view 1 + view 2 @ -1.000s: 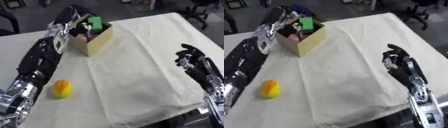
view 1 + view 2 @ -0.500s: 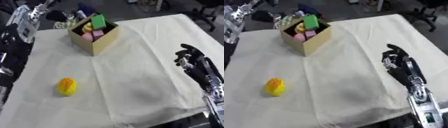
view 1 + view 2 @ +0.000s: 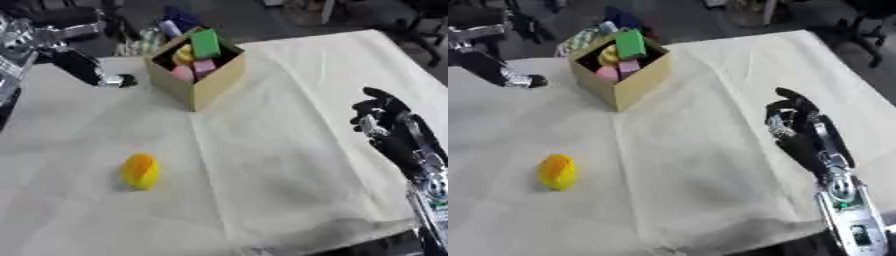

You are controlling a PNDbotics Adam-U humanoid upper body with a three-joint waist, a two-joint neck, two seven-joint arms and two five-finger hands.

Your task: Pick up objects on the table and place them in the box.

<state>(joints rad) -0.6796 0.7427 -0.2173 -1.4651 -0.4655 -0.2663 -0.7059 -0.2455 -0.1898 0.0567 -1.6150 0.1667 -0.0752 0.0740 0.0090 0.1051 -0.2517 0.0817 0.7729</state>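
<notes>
A yellow-orange rounded object (image 3: 140,171) lies alone on the cream cloth at the front left. The open cardboard box (image 3: 210,85) stands at the back, holding a green block (image 3: 206,43), a pink piece (image 3: 196,68) and a yellow piece (image 3: 183,53). My left arm (image 3: 63,59) comes in blurred at the upper left; its dark end sits raised, left of the box and apart from it. My right hand (image 3: 794,125) hovers at the right over the cloth, open and holding nothing, far from the yellow object.
The cream cloth (image 3: 289,150) covers the table, and its front edge (image 3: 315,235) hangs near the bottom. Striped and dark items (image 3: 140,40) lie just behind the box. Chairs and dark floor show beyond the far edge.
My left arm has drawn back from over the box to the upper left. The view has shifted with the head. The yellow object and my right hand have stayed put.
</notes>
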